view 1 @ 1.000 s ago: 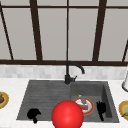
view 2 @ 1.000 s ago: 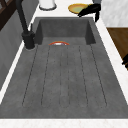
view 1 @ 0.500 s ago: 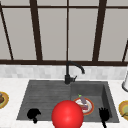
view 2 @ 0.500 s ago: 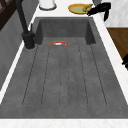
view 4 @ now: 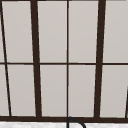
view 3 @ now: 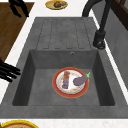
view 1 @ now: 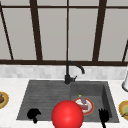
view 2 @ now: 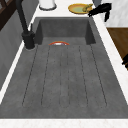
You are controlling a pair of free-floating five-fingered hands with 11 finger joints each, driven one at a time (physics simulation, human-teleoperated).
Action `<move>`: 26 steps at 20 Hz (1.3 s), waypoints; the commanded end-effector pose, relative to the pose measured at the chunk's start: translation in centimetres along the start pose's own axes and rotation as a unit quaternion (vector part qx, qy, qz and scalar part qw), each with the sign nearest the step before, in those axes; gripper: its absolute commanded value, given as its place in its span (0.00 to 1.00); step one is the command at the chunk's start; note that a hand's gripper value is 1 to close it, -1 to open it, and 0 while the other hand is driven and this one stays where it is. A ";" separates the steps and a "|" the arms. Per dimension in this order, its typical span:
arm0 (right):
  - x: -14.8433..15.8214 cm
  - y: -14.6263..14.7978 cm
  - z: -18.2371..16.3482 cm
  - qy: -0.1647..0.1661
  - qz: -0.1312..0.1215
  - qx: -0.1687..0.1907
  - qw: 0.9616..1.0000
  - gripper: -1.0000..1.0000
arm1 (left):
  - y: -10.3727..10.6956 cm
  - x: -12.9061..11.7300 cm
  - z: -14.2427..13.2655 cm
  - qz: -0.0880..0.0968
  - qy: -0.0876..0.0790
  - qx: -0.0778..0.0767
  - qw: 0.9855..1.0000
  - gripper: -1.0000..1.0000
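Since a second ago, the right hand (view 1: 103,116) has drawn back toward the front edge of the counter, hovering at the front right corner of the sink (view 1: 45,92) with its fingers straight and spread, holding nothing. Seen from the right side, its fingers (view 3: 8,71) reach over the basin's near rim. Nearest to it, on the basin floor, lies a red-rimmed plate (view 3: 70,82) carrying an eggplant (view 3: 80,80) and a small reddish piece of food (view 3: 66,79). The left hand (view 1: 33,114) hangs at the front left of the sink, fingers curled on nothing. A red ball (view 1: 67,115) sits between the hands in the front view. A yellow plate (view 2: 78,8) rests on the surface to the right, a black faucet (view 1: 70,71) behind.
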 end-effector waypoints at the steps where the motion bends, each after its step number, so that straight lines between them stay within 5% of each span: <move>1: 0.0 0.0 0.0 0.000 0.000 0.000 1.000 0.00 | 0.0 0.0 0.0 0.000 0.000 0.000 1.000 0.50; 2: 0.0 0.0 0.1 0.000 0.000 -0.001 1.000 0.00 | 0.0 0.0 0.0 0.000 0.000 0.000 1.000 0.50; 3: 0.0 0.0 0.0 0.000 0.000 0.000 1.000 0.50 | 0.0 0.1 0.0 -0.001 0.000 0.000 1.000 0.00; 26: 0.0 0.0 0.0 0.001 -0.002 -0.012 1.000 0.50 | 0.0 0.7 -0.4 0.019 -0.006 -0.007 1.000 0.00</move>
